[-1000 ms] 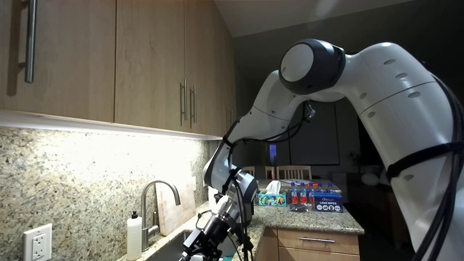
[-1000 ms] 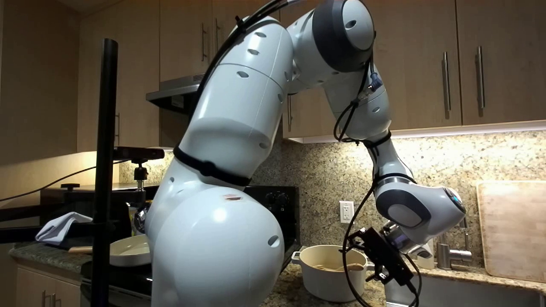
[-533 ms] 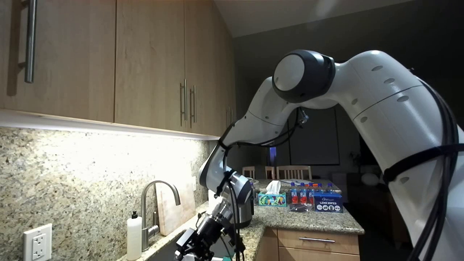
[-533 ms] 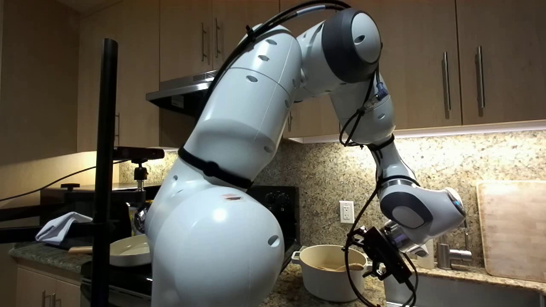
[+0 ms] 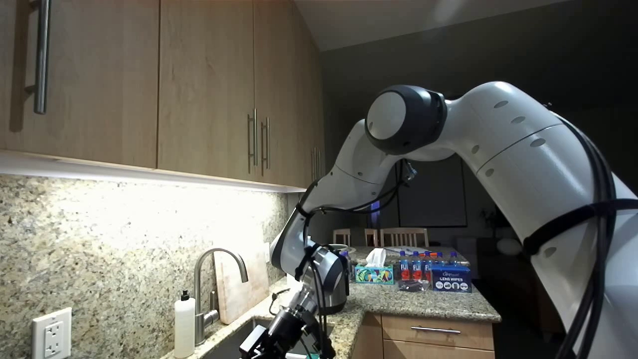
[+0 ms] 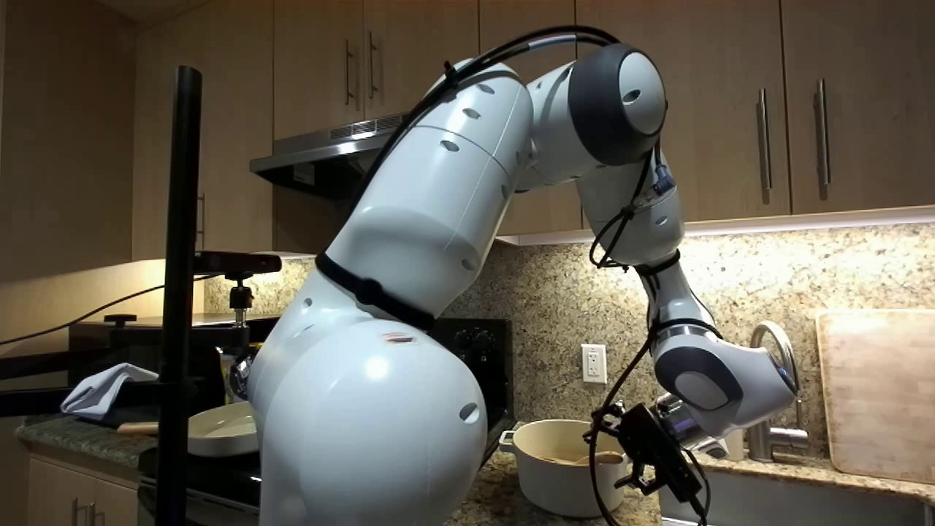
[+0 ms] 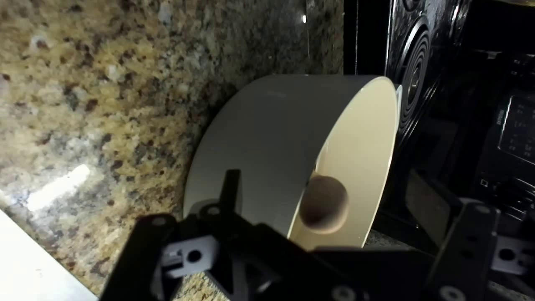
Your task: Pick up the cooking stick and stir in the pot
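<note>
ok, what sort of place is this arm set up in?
A kitchen: there's a stove, a range hood and a sink. Possibly a home one, but the pictures don't settle that.

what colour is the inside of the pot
The inside of the pot is plain cream; it shows best in the wrist view.

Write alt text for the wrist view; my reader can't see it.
An open gripper, fingers apart; between them shows the rounded brown end of the cooking stick, ungrasped, at the rim of a pale pot. Speckled counter fills the picture's left, a black stove its right.
</note>
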